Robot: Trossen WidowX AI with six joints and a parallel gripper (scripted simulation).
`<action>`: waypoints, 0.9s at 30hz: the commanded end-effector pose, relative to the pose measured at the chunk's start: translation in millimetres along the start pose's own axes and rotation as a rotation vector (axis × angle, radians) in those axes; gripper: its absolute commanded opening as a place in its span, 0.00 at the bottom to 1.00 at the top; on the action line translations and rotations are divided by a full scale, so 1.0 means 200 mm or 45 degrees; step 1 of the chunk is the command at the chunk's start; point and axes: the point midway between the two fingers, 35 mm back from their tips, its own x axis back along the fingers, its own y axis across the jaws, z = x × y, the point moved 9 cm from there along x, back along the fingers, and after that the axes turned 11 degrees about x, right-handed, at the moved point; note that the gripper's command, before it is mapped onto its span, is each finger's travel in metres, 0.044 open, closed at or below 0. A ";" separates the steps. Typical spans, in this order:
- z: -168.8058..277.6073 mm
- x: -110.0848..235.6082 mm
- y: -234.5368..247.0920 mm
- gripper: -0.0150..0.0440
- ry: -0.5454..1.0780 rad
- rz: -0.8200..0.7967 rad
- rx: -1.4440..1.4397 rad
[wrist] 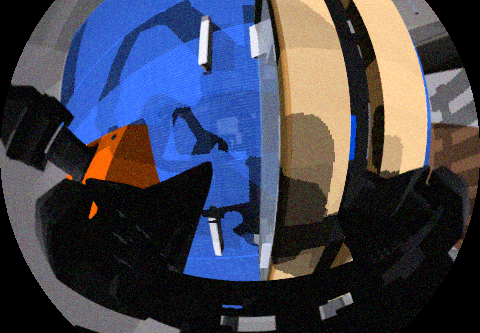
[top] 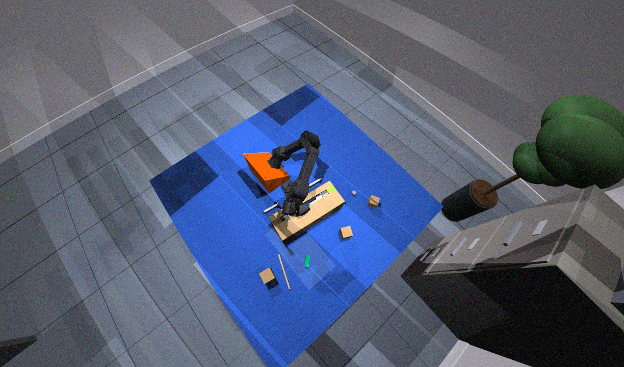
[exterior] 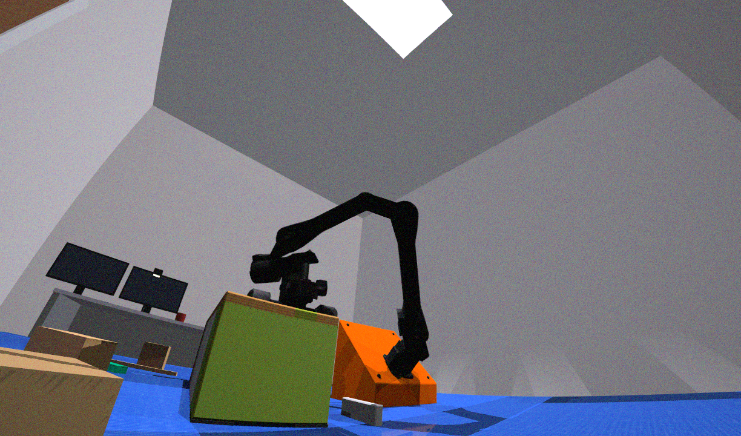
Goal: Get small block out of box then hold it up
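Note:
The long tan box (top: 315,210) (wrist: 303,73) (exterior: 261,368) lies on the blue mat (top: 223,237), with its green end (top: 331,187) away from my gripper. A dark slot (wrist: 355,60) runs along its top, and the clear front (wrist: 266,113) faces the orange arm base (top: 264,169) (exterior: 362,363). My gripper (top: 290,210) (exterior: 293,302) (wrist: 266,165) is open and empty. It sits low at the top of the box near the non-green end, one finger outside the clear front and the other over the slot. A small blue patch (wrist: 352,133) shows in the slot; I cannot tell if it is the block.
White bars (top: 270,207) (top: 315,181) (exterior: 362,410) lie on the mat by the box's front. Small tan boxes (top: 373,200) (top: 346,232) (top: 267,275), a wooden stick (top: 284,271), a green piece (top: 307,261) and a grey cube (top: 353,192) lie around. A potted plant (top: 469,201) stands off the mat.

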 end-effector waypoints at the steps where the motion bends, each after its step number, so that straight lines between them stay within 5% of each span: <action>1: -0.05 0.00 -0.01 0.93 0.000 0.011 0.004; 27: -0.28 -0.05 -0.05 0.93 -0.003 0.011 0.003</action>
